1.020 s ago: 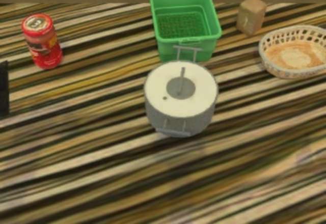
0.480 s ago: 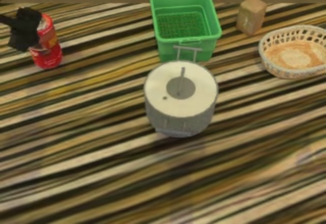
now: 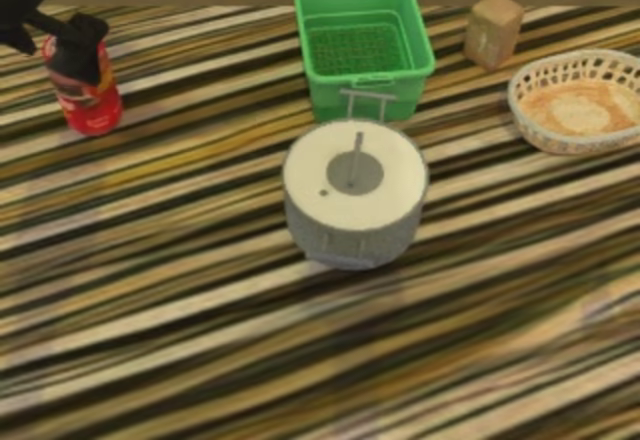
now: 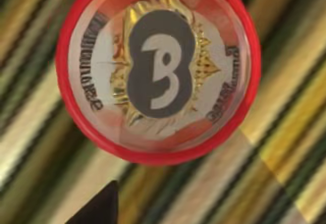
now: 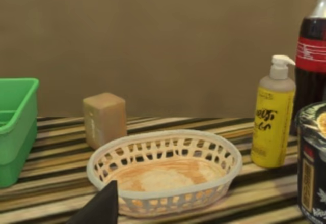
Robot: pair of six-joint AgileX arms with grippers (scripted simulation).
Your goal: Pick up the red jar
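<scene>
1. One red jar [image 3: 88, 95] stands upright at the table's far left; my left wrist view adds what the top view hides, its round lid [image 4: 158, 71] seen from straight above.
2. My left gripper [image 3: 62, 35] hangs over the jar's top; I cannot tell whether its fingers are spread or clenched.
3. My right wrist view alone shows one yellow pump bottle [image 5: 272, 117] and one cola bottle [image 5: 311, 56].
4. I count one green basket [image 3: 363, 45], one wicker basket [image 3: 578, 100], one tan box [image 3: 492, 30], one white cooking pot.

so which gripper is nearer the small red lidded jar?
Left. The left gripper hangs directly over the small red lidded jar; the right gripper is out of the top view, facing the woven basket.
</scene>
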